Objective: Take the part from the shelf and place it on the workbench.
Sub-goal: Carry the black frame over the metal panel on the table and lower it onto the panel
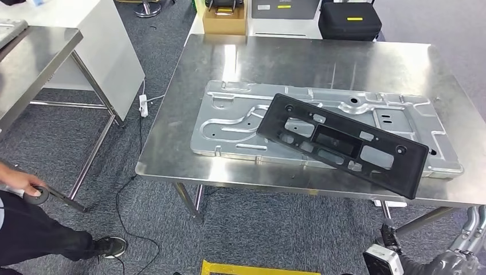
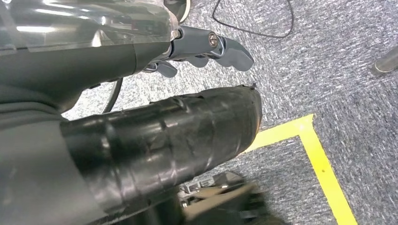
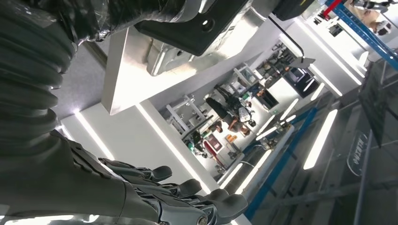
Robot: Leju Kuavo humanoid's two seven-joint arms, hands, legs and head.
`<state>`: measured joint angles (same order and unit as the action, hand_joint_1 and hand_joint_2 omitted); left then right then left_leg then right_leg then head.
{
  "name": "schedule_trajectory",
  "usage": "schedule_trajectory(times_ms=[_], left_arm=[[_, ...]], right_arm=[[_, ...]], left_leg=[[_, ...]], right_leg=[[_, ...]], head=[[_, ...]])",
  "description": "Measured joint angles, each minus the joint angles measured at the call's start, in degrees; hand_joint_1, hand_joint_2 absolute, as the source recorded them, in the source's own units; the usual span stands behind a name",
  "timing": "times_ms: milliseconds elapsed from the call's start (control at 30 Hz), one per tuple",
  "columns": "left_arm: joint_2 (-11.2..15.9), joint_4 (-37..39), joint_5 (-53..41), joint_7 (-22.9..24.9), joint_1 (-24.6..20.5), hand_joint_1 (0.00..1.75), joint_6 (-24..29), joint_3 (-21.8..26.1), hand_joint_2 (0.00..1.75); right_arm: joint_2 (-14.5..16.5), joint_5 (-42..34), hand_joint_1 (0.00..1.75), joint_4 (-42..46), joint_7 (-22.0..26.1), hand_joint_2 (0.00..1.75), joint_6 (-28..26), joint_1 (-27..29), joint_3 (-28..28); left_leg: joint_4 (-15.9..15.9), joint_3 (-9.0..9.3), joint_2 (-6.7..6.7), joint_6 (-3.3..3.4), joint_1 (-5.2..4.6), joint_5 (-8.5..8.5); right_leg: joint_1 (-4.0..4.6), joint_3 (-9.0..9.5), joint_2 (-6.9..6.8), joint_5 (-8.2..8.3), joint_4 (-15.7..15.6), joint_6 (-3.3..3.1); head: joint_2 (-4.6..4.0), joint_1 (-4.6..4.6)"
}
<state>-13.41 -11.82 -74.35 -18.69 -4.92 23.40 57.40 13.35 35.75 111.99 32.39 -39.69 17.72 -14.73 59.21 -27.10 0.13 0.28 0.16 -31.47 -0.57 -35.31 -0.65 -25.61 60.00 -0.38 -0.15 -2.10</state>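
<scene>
A long black plastic part with cut-outs (image 1: 342, 144) is lying tilted across a stamped silver metal panel (image 1: 240, 114) on the steel workbench (image 1: 189, 120). The left hand (image 2: 206, 49) is hanging over grey carpet (image 2: 338, 70), fingers loosely curled and holding nothing. The right hand (image 3: 187, 197) is also holding nothing, its fingers apart.

Black plastic bracket plate (image 1: 342, 143), long, with rectangular cutouts, lies flat and skewed on a stamped silver metal panel (image 1: 240, 123) on the steel bench (image 1: 172, 143); its right end is near the bench's front right edge.
</scene>
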Motion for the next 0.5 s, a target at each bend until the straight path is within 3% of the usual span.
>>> schedule_trajectory(times_ms=[33, 133, 200, 267, 333, 400, 500], left_arm=[[0.0, 0.0, 0.0, 0.0, 0.0, 0.00, 0.0, 0.0, 0.00], [0.0, 0.0, 0.0, 0.0, 0.0, 0.00, 0.1, 0.0, 0.00], [0.0, 0.0, 0.0, 0.0, -0.1, 0.00, 0.1, 0.0, 0.00], [0.0, 0.0, 0.0, 0.0, -0.1, 0.00, 0.1, 0.0, 0.00], [0.0, 0.0, 0.0, 0.0, 0.0, 0.00, 0.1, 0.0, 0.00], [0.0, 0.0, 0.0, 0.0, 0.0, 0.00, 0.1, 0.0, 0.00], [0.0, 0.0, 0.0, 0.0, 0.0, 0.00, 0.1, 0.0, 0.00]], right_arm=[[0.0, 0.0, 0.00, 0.0, 0.0, 1.75, 0.0, 0.0, 0.0], [0.0, 0.0, 0.00, 0.0, 0.0, 1.75, 0.0, 0.0, 0.1], [0.0, 0.0, 0.00, 0.0, 0.0, 1.75, 0.0, 0.1, 0.1], [0.0, 0.0, 0.00, -0.1, 0.0, 1.75, 0.0, 0.1, 0.1], [0.0, 0.0, 0.00, -0.3, -0.1, 1.75, 0.0, 0.1, 0.1], [0.0, 0.0, 0.00, -0.3, -0.1, 1.75, 0.0, 0.1, 0.1], [0.0, 0.0, 0.00, -0.4, -0.1, 1.75, 0.0, 0.1, 0.1]], left_leg=[[-1.3, 0.61, -0.05, 0.30, -0.12, -0.05], [-1.8, -0.13, 0.07, 1.52, -0.11, 1.03], [-2.2, -1.14, 0.32, 2.53, 0.03, 2.20], [-2.1, -2.42, 0.47, 3.00, -0.12, 3.17], [-2.0, -3.48, 0.56, 3.02, -0.25, 3.98], [-1.9, -3.91, 0.58, 3.00, -0.30, 4.33], [-1.8, -4.19, 0.59, 2.97, -0.30, 4.47]], right_leg=[[0.03, -0.13, -0.02, 0.30, 0.1, 0.35], [-0.05, -0.49, 0.07, 0.57, 0.2, 1.42], [-0.17, -1.70, 0.27, -2.85, 3.2, 1.83], [-0.30, -3.44, 0.37, -8.09, 9.4, 2.12], [-0.37, -4.27, 0.37, -10.36, 14.4, 2.38], [-0.39, -4.27, 0.37, -10.33, 15.8, 2.47], [-0.41, -3.75, 0.37, -9.63, 15.4, 2.47]], head=[[0.00, -0.01], [0.00, -0.03], [0.00, -0.06], [0.00, -0.07], [0.00, -0.05], [0.00, -0.04], [0.00, -0.04]])
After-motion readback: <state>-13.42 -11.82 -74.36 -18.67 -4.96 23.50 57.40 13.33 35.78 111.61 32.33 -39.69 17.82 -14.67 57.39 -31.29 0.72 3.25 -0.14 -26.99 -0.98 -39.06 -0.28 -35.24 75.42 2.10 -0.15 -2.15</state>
